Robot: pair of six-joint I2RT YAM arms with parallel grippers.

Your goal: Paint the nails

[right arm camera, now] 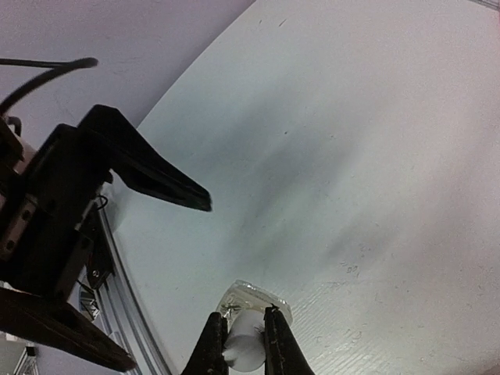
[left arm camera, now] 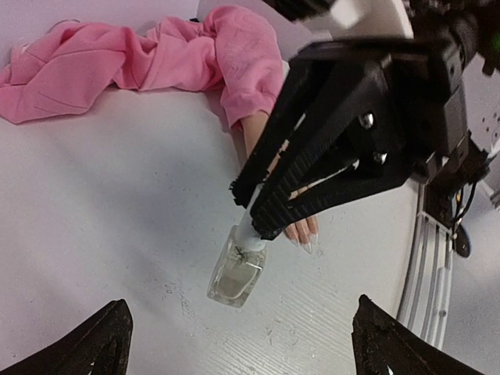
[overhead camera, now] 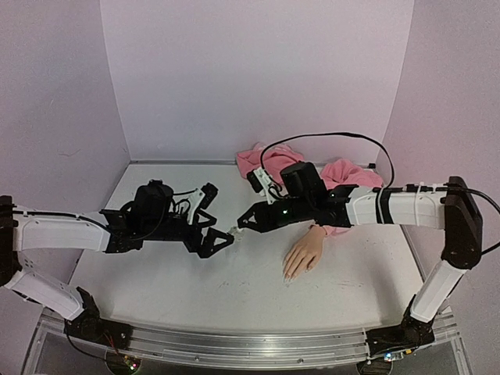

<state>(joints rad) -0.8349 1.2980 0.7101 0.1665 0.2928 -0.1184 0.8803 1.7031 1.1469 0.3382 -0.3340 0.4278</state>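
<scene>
A small clear bottle (left arm camera: 237,275) with a white cap (left arm camera: 251,234) is tilted at the table surface; I cannot tell whether it rests on it. My right gripper (right arm camera: 245,344) is shut on the cap, also seen from above (overhead camera: 241,226). My left gripper (left arm camera: 242,348) is open wide and empty, its fingers on either side of the bottle and short of it (overhead camera: 219,223). The beige mannequin hand (overhead camera: 303,251) lies palm down to the right. Its pale nails (left arm camera: 307,243) show just beyond the bottle.
The pink hoodie (overhead camera: 269,160) lies bunched at the back, its sleeve (left arm camera: 246,66) running to the hand. A black cable (overhead camera: 336,135) loops over it. The metal rail (overhead camera: 234,344) runs along the table's near edge.
</scene>
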